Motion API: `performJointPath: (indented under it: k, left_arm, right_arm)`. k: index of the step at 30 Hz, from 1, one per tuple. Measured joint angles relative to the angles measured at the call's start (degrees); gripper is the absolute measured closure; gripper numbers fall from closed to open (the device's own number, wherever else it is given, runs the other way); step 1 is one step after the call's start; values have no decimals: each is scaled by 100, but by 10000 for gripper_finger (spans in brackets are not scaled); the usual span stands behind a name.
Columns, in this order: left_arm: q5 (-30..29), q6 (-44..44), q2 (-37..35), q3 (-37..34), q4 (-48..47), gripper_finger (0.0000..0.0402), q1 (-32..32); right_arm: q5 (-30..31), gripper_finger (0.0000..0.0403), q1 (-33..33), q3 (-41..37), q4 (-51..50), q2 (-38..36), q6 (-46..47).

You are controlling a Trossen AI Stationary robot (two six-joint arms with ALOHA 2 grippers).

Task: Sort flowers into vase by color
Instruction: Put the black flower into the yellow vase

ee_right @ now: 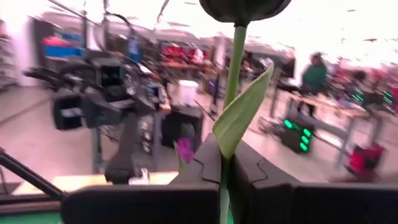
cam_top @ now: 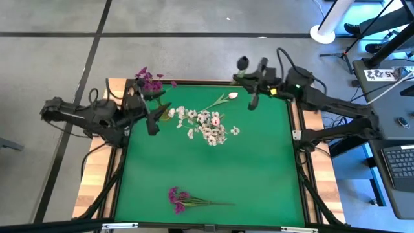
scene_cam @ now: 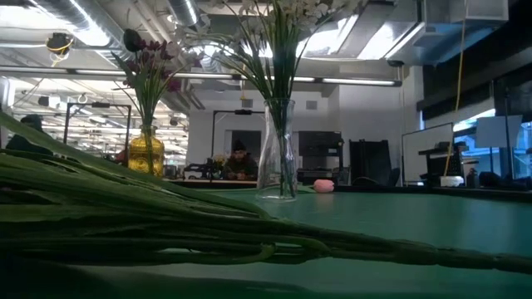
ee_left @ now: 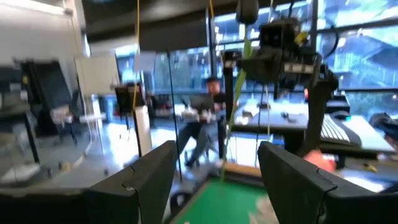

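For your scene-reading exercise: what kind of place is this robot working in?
Probably an open-plan robotics lab or workshop: exposed ceiling pipes, a person at a desk behind the table, and a keyboard beside it.

I see my right gripper (ee_right: 224, 171) with its two dark fingers (ee_right: 202, 165) pressed together on a flower (ee_right: 237, 68). The thin green stem comes up straight out from between the fingers. One long green leaf (ee_right: 241, 115) leans off the stem just past the fingertips. The dark bloom sits at the far end of the stem, well out from the fingers. Something small and purple (ee_right: 184, 150) shows just beside one finger. Farther off, past the fingers, I see the other arm (ee_right: 102, 99), dark and blurry. Far behind is a room with desks and a person in green (ee_right: 314, 74).
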Motion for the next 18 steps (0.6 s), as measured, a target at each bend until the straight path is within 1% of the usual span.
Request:
performJointPath:
  k: [3, 7, 10, 12, 14, 18]
  left_arm:
    - [627, 83, 1, 0, 242, 175, 616]
    - [1278, -117, 181, 7, 424, 175, 1367]
    - [1802, -205, 472, 7, 542, 175, 1813]
    - [2088, -304, 674, 68, 494, 175, 2019]
    - [2243, -332, 860, 202, 465, 175, 2144]
    - [2518, -266, 1182, 571, 424, 175, 2167]
  right_arm:
    - [-650, 401, -131, 329, 335, 475, -3]
    - [-1083, 401, -125, 861, 510, 1130, 52]
    - [-1454, 401, -108, 1266, 501, 1567, 83]
    - [-1608, 401, -109, 1449, 485, 1781, 94]
    - [-1666, 402, -109, 1556, 487, 1939, 102]
    - [-1739, 402, -109, 1602, 525, 2075, 116]
